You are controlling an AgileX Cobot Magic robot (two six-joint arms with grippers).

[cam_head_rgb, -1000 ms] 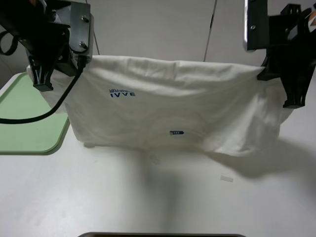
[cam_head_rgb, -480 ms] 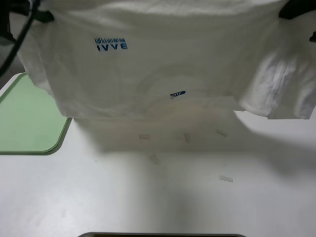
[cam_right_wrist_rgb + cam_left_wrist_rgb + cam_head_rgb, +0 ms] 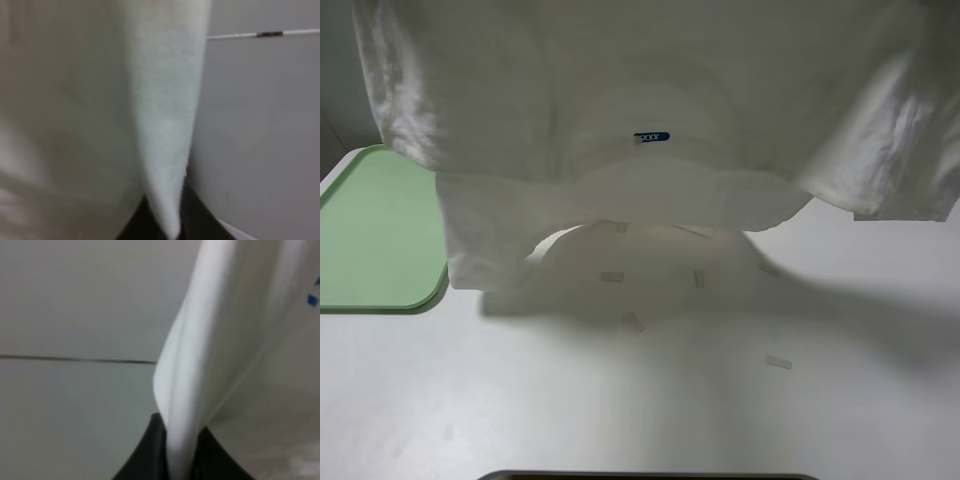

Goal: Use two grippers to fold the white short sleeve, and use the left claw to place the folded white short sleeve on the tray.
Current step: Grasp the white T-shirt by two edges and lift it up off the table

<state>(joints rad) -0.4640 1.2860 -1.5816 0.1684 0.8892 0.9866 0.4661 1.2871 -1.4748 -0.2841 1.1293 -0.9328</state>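
The white short sleeve (image 3: 650, 110) hangs high in the exterior high view and fills its upper half. Its blue neck label (image 3: 651, 137) shows near the middle, and its lowest corner touches the table beside the tray. Both arms are above that view's top edge. In the left wrist view my left gripper (image 3: 176, 460) is shut on a bunched white fold (image 3: 220, 350) of the shirt. In the right wrist view my right gripper (image 3: 167, 220) is shut on another white fold (image 3: 165, 125). The light-green tray (image 3: 370, 240) lies at the left and holds nothing.
Several small white tape strips (image 3: 612, 276) lie on the white table (image 3: 650, 400) under and in front of the shirt. A dark edge (image 3: 650, 476) shows at the front of the table.
Both grippers have lifted the shirt up and toward the camera. The arms have left the exterior high view, the chest print is out of sight, and the tape strips are uncovered.
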